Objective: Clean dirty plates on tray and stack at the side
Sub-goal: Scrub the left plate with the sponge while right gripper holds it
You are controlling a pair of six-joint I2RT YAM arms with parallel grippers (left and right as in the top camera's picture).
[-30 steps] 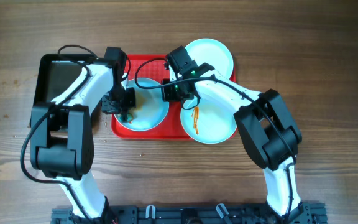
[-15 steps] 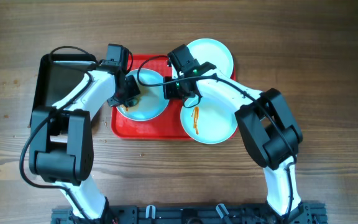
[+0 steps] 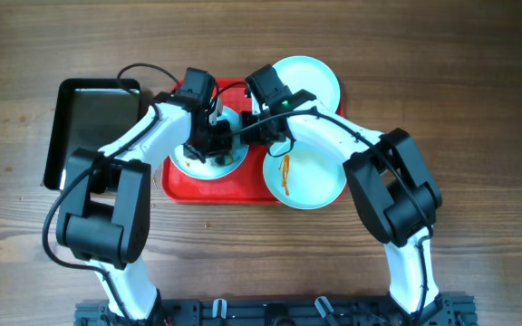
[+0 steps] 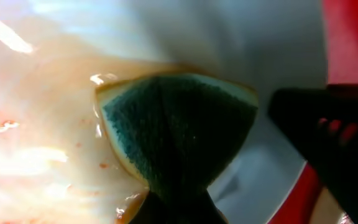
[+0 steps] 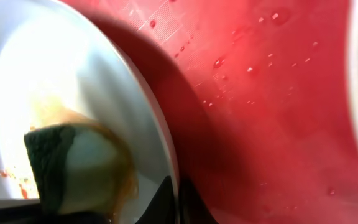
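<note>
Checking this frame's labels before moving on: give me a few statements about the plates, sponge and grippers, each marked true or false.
1. The left gripper presses a sponge onto the left plate. True.
2. The right gripper is wide open, holding nothing. False: it is shut on the left plate's rim.
3. The near right plate bears an orange sauce streak. True.
4. A plate is stacked on the black tray. False: no plate shows on it.

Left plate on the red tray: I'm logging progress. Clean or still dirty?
Still dirty: orange-brown smears show on the plate around the sponge pressed onto it.
</note>
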